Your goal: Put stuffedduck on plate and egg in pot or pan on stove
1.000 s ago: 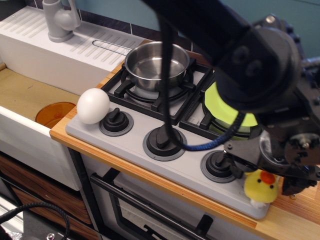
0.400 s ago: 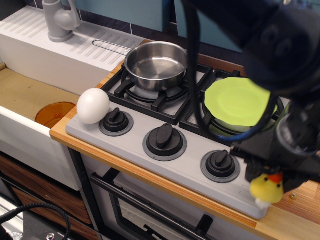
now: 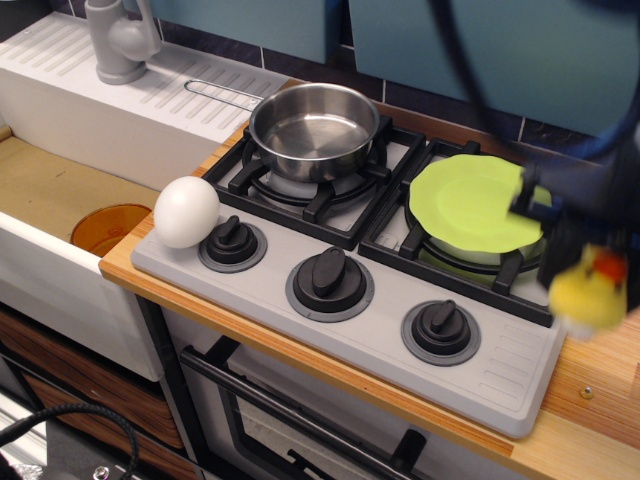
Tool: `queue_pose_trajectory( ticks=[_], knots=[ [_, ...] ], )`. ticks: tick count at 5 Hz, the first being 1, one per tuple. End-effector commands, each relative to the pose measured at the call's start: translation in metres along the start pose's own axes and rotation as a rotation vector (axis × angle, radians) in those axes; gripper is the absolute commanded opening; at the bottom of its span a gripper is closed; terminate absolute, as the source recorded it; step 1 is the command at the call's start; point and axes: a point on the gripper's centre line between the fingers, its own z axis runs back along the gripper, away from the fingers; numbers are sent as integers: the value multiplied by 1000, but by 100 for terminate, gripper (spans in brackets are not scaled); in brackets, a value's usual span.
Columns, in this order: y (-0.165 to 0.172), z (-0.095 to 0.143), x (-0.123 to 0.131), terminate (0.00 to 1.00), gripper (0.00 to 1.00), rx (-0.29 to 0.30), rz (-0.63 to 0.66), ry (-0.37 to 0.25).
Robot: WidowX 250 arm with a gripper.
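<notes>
The yellow stuffedduck with its orange-red beak hangs blurred in the air at the right edge, lifted off the stove, held by my gripper, which is motion-blurred and dark above it. It is just right of and lower than the lime-green plate, which lies on the right burner. The white egg sits on the stove's front left corner beside the left knob. The steel pot stands empty on the back left burner.
Three black knobs line the stove front. A white sink with a grey tap is at the left, with an orange cup in the basin. Wooden counter lies right of the stove.
The gripper has lifted the stuffedduck off the stove's front right corner and moved it up and to the right, near the plate's edge. The arm has swung out of the middle of the view.
</notes>
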Motion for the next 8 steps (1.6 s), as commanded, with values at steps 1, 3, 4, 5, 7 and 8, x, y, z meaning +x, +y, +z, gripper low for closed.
queue_pose_trajectory(
  ticks=[1, 3, 4, 5, 7, 8],
  knots=[
    [20, 19, 73, 0, 0, -59, -39, -12],
    [31, -8, 112, 0, 0, -96, -75, -27],
    [35, -17, 112, 0, 0, -105, -71, -49],
    [44, -21, 110, 0, 0, -100, -77, -61],
    [32, -25, 93, 0, 100, -104, -48, -67],
    [27, -18, 78, 0, 100, -112, -48, -52]
  ],
)
